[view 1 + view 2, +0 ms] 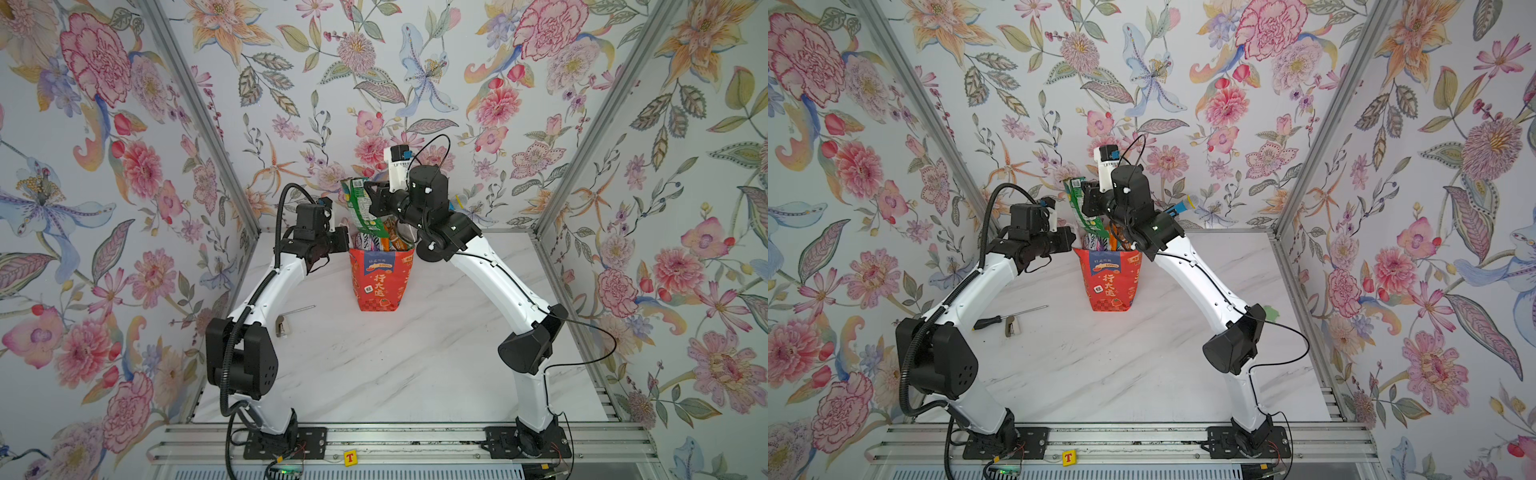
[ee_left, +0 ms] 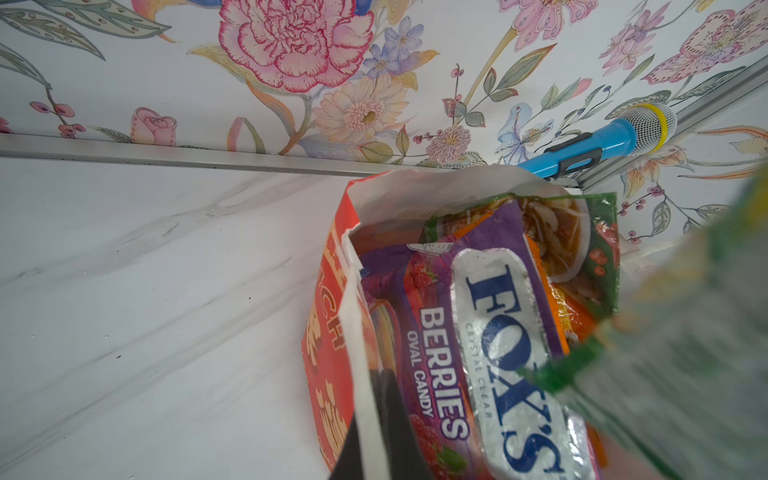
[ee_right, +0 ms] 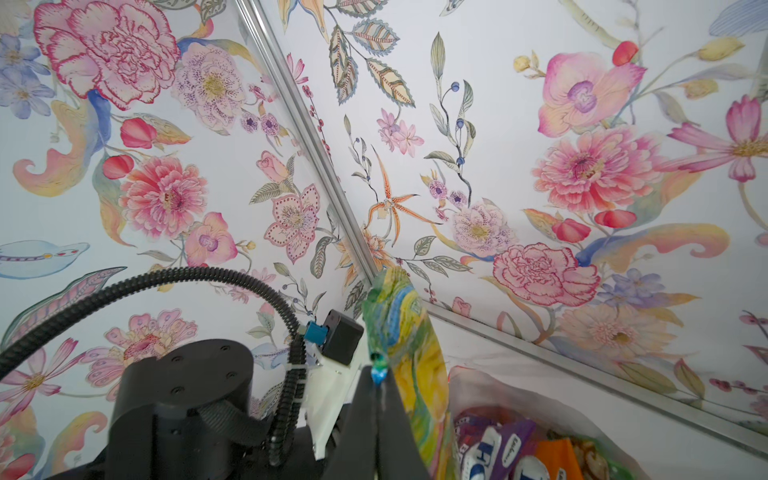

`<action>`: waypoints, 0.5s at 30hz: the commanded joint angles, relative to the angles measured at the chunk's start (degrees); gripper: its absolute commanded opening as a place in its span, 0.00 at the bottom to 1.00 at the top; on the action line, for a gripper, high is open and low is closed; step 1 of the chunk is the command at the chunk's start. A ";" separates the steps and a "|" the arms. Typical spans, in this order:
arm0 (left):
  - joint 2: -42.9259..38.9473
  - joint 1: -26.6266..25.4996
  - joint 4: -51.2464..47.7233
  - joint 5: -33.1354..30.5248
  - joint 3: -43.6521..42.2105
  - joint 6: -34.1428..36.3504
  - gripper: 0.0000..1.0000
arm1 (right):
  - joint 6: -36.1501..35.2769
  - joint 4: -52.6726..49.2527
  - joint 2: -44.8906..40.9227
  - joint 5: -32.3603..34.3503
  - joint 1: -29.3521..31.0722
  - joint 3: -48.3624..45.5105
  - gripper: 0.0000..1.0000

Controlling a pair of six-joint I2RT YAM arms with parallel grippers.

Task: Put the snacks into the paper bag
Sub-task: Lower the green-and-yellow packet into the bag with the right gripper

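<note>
Front-left on the worktop (image 1: 395, 365): screwdriver (image 1: 988, 321) and a small metal piece (image 1: 1009, 326), well apart from the bag. Mid-worktop the red paper bag (image 1: 379, 279) stands upright, snacks (image 1: 384, 240) poking out the top, FOX'S packet (image 2: 498, 332) among them. Its left rim is pinched tight in the left hand (image 1: 344, 241). Over the mouth, the right hand (image 3: 377, 380) is clamped on a green packet (image 1: 358, 205), lower end at the other packets' tops. Blue mic (image 2: 602, 141) leans at the back wall.

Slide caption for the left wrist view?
The left gripper pinches the paper bag rim; FOX'S berries packet inside, green packet blurred nearby.
</note>
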 commanded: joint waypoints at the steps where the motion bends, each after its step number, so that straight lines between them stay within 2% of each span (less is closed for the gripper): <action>1: -1.19 0.48 0.49 0.84 -1.20 -0.77 0.00 | -1.33 1.56 2.46 3.32 0.13 3.63 0.00; 11: -0.97 0.54 0.80 1.06 -1.22 -0.84 0.00 | 0.63 5.09 7.62 6.53 0.50 4.60 0.00; 15: -1.06 0.75 0.84 1.21 -1.24 -0.78 0.00 | -1.68 5.02 7.79 10.58 2.39 2.58 0.00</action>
